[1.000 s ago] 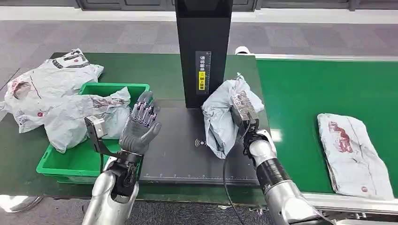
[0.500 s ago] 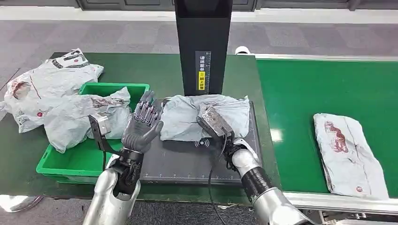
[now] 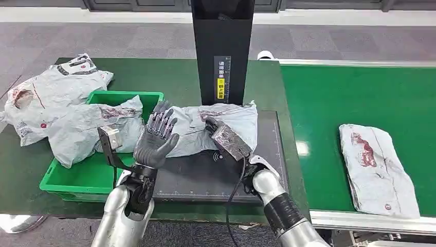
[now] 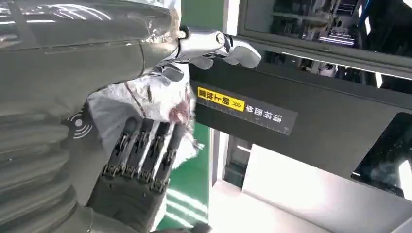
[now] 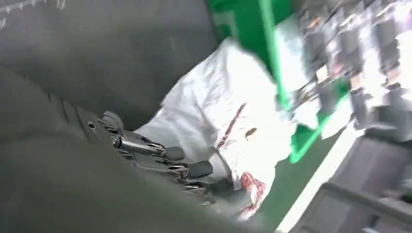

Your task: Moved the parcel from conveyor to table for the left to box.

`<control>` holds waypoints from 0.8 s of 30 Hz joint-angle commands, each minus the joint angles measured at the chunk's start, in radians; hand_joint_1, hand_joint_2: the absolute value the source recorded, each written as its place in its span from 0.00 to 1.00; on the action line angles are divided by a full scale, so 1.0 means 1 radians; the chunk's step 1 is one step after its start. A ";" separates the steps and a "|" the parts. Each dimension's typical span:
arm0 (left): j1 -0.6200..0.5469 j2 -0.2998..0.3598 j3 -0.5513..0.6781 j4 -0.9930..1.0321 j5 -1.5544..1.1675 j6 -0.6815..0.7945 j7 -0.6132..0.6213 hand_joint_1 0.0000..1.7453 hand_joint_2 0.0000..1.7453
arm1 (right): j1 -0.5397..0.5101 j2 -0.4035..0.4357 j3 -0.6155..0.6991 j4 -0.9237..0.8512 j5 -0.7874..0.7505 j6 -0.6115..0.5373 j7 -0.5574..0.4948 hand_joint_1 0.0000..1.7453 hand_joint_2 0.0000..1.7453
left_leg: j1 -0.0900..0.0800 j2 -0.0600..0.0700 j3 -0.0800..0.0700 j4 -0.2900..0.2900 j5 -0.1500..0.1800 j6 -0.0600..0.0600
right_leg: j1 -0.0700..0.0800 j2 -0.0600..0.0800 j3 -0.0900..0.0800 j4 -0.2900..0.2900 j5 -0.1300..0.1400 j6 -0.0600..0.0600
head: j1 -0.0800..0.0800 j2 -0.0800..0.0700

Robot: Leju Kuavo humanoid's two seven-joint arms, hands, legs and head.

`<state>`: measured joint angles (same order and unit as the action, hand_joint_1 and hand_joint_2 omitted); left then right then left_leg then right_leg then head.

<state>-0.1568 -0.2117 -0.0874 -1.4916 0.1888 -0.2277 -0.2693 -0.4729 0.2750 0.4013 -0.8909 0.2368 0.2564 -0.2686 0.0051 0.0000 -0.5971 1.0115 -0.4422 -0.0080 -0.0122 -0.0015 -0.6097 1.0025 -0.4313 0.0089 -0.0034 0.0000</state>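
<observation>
From the head view, the grey parcel [image 3: 205, 128] lies flat on the dark scanning mat [image 3: 205, 177] of the table [image 3: 267, 82], just in front of the black scanner column [image 3: 222, 51]; the right hand [image 3: 226, 138] rests on the parcel's right part, its back upward, and whether its fingers grip the plastic or only press on it cannot be told; the left hand [image 3: 154, 139] is raised beside the parcel's left edge, palm toward it, fingers straight and apart, grasping nothing; a green bin [image 3: 77, 177] stands to the left of the mat with two grey mailer bags [image 3: 61, 110] heaped on and beside it; another parcel [image 3: 378, 167] lies on the green conveyor belt [image 3: 334, 103] to the right, well apart from the hands.

In the left wrist view, the left hand's dark fingers [image 4: 145, 155] are extended side by side with nothing between them; the parcel [image 4: 141, 99] shows beyond them, and the column's yellow label [image 4: 221, 99] sits near.

In the right wrist view, blurred, the right hand's fingers [image 5: 160, 158] lie against the white parcel [image 5: 228, 131]; a green bin edge [image 5: 311, 133] shows beyond it.
</observation>
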 commanded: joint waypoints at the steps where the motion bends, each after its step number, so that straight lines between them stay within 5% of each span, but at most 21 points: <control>1: 0.023 0.035 0.026 0.024 -0.010 0.008 -0.023 0.00 1.00 | 0.141 -0.154 0.040 -0.402 -0.104 0.027 -0.021 0.00 0.00 | 0.001 -0.003 0.004 -0.003 0.000 0.000 | 0.001 -0.003 0.006 -0.004 -0.001 -0.001 | 0.000 0.000; 4: 0.042 0.033 0.051 0.010 -0.015 0.021 -0.038 0.00 1.00 | 0.216 -0.168 -0.051 -0.593 -0.118 -0.027 -0.047 0.00 0.00 | 0.000 -0.003 0.001 -0.001 0.000 0.001 | 0.000 -0.003 0.002 -0.002 -0.001 0.000 | 0.000 0.000; 5: 0.044 0.032 0.059 0.008 -0.014 0.020 -0.037 0.00 1.00 | 0.236 -0.171 -0.075 -0.648 -0.117 -0.032 -0.041 0.00 1.00 | 0.000 -0.004 0.001 -0.002 -0.001 0.001 | 0.000 -0.004 0.003 -0.002 -0.002 0.000 | 0.000 0.000; 10: 0.111 0.015 0.108 -0.065 -0.022 0.024 -0.032 0.00 1.00 | 0.456 -0.152 -0.242 -0.992 -0.023 -0.194 -0.077 0.00 1.00 | 0.000 -0.006 0.001 -0.001 -0.002 0.001 | 0.000 -0.006 0.003 -0.002 -0.003 0.000 | 0.000 0.000; 20: 0.116 -0.005 0.120 -0.063 -0.061 0.009 -0.021 0.00 1.00 | 0.600 -0.095 -0.375 -1.040 -0.002 -0.233 -0.116 0.00 1.00 | 0.001 -0.003 0.002 -0.001 -0.006 0.001 | 0.000 -0.004 0.004 -0.003 -0.004 0.001 | 0.000 0.000; 24: 0.116 0.009 0.029 -0.078 -0.470 0.264 -0.059 0.00 1.00 | 0.670 -0.054 -0.396 -1.116 0.029 -0.335 -0.135 0.00 1.00 | 0.000 -0.005 0.003 -0.002 -0.006 0.001 | -0.001 -0.006 0.005 -0.003 -0.006 0.000 | 0.000 0.000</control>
<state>-0.0327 -0.2083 -0.0004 -1.5755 0.1124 -0.2071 -0.2968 0.0888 0.1648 0.1281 -1.8907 0.2331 0.0182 -0.3918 0.0048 -0.0004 -0.5975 1.0115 -0.4476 -0.0066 -0.0135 -0.0027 -0.6094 1.0012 -0.4348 0.0103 -0.0031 0.0000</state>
